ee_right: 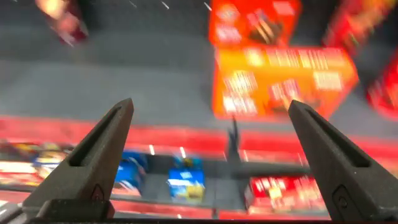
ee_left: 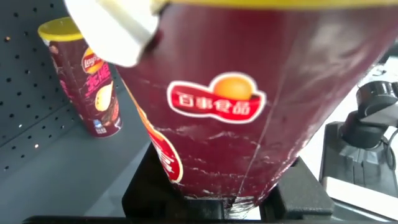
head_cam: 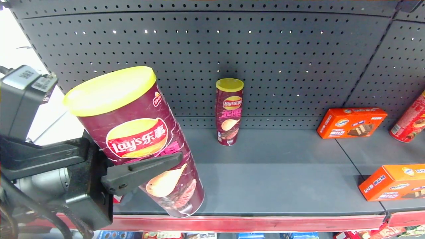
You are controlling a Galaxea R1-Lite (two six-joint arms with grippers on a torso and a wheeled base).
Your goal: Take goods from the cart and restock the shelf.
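My left gripper (head_cam: 132, 159) is shut on a maroon chip can with a yellow lid (head_cam: 132, 132), held tilted above the front left of the grey shelf (head_cam: 265, 179); the can's base is near the shelf's red front edge. In the left wrist view the held can (ee_left: 249, 118) looms close. A second, matching chip can (head_cam: 229, 111) (ee_left: 84, 78) stands upright at the back of the shelf against the pegboard. My right gripper (ee_right: 217, 155) is open with nothing between its fingers, in front of the shelf's red front edge below the orange boxes (ee_right: 280, 81).
Two orange boxes (head_cam: 352, 122) (head_cam: 393, 182) lie at the right of the shelf, with a red can (head_cam: 410, 121) at the far right. The perforated back panel (head_cam: 212, 49) closes the rear. Bare shelf lies between the upright can and the boxes. Packaged goods (ee_right: 186, 180) fill the lower shelf.
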